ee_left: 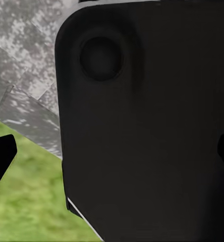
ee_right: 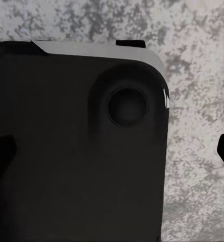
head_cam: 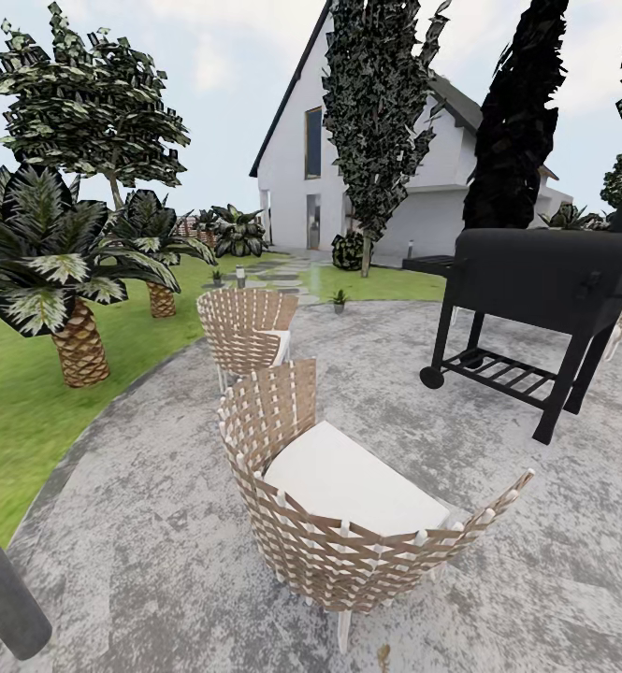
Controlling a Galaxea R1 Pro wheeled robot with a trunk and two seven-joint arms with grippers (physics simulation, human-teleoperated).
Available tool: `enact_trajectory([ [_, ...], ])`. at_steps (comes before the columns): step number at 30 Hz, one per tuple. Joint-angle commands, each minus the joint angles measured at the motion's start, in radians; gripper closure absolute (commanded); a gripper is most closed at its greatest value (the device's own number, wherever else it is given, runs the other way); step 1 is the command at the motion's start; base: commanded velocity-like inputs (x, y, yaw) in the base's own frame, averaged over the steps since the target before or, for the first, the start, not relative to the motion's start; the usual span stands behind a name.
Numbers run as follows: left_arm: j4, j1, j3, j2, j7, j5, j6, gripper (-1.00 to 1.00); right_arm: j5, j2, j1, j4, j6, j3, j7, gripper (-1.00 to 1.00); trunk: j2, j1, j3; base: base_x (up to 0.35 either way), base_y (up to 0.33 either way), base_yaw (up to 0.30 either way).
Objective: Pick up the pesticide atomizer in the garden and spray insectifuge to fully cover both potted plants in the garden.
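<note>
The pesticide atomizer is out of view. Far off, a small green potted plant [head_cam: 339, 299] stands at the round patio's far edge, and another small plant [head_cam: 217, 277] sits on the lawn near the stepping stones; both are too small for detail. In the left wrist view my left gripper [ee_left: 112, 154] is open, its dark fingertips [ee_left: 2, 155] wide apart, over a black part of my own body, paving and grass. In the right wrist view my right gripper [ee_right: 112, 151] is open too, over the same kind of black part and grey paving. Neither holds anything.
Two wicker chairs [head_cam: 348, 505] [head_cam: 247, 327] with white cushions stand just ahead on the grey patio [head_cam: 142, 486]. A black grill [head_cam: 535, 308] is at the right. Palms [head_cam: 67, 280] grow on the lawn at the left. Beyond are the white house [head_cam: 301, 178] and tall trees.
</note>
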Motion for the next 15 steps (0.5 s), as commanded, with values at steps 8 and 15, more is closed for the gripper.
enact_trajectory([
  [8,-0.025,-0.001,-0.004,0.003,-0.007,-0.005,-0.047,-1.0,0.001,-0.045,-0.001,-0.043,-0.048,0.0,-0.001,-1.0,0.0,0.0,-0.001,0.0,0.0,0.0],
  [15,-0.029,-0.003,-0.009,0.011,-0.013,-0.019,-0.086,-1.0,-0.001,-0.085,-0.001,-0.082,-0.087,-0.004,-0.001,-1.0,0.0,0.0,-0.001,0.0,0.0,0.0],
])
